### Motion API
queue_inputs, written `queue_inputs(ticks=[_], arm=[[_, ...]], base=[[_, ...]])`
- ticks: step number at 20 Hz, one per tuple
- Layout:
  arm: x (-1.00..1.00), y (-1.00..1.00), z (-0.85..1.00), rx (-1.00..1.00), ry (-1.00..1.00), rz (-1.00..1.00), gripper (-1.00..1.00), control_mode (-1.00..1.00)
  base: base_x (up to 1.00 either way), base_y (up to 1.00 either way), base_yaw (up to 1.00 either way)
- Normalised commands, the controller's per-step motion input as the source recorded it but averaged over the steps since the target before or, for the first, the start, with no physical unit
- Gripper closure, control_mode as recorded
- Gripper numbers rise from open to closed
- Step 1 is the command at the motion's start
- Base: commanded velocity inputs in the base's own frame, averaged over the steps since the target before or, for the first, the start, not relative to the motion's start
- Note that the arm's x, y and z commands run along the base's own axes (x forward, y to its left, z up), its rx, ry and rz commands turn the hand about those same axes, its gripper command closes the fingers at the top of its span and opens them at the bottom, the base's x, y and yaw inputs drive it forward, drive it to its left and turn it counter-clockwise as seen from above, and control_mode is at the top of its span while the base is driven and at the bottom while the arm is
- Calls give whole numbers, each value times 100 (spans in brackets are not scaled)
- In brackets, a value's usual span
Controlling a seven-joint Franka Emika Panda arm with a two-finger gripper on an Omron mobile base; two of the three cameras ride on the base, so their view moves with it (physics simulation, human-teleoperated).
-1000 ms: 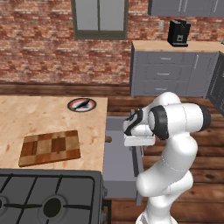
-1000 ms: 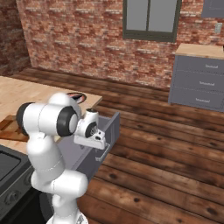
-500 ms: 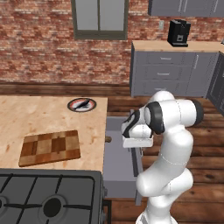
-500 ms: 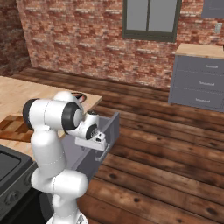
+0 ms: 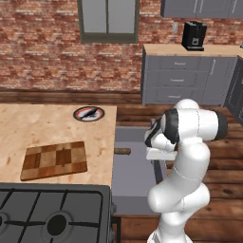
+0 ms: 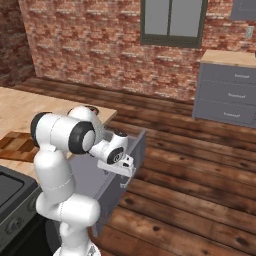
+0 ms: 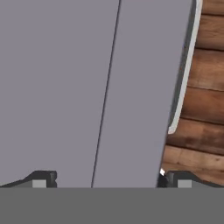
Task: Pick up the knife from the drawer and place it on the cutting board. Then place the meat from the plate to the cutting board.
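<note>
Grey, wide shallow drawer point(image 5: 135, 171) stands pulled out so the brown-handled knife point(image 5: 122, 151) inside near the counter is reachable; the gripper point(image 7: 107, 180) hovers open-jawed over the drawer's front, holding nothing

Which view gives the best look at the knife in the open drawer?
The left base view: the knife's brown handle sticks out from under the counter edge into the open drawer, its blade hidden. In the right base view the arm and the drawer wall cover that spot. The hand view looks at the drawer's grey front and bar handle.
</note>
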Motion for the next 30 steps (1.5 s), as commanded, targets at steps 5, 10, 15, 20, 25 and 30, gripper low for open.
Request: queue_inputs(ticks=[5,10,15,20,25,30], arm=[[-43,-100,-17,15,-1,0,-100,-100],[-25,-100,-4,13,-13,0,-100,-100],[-2,-83,9,2,-20,8,-100,-100],[-23,-14,69,-5,-11,9,-100,-100],[-13,0,79,-15,-2,1,-100,-100],[-7,10,66,-14,-3,0,-100,-100]], base=[[0,0,0],[0,0,0],[0,0,0],[0,0,0],[0,0,0],[0,0,0]])
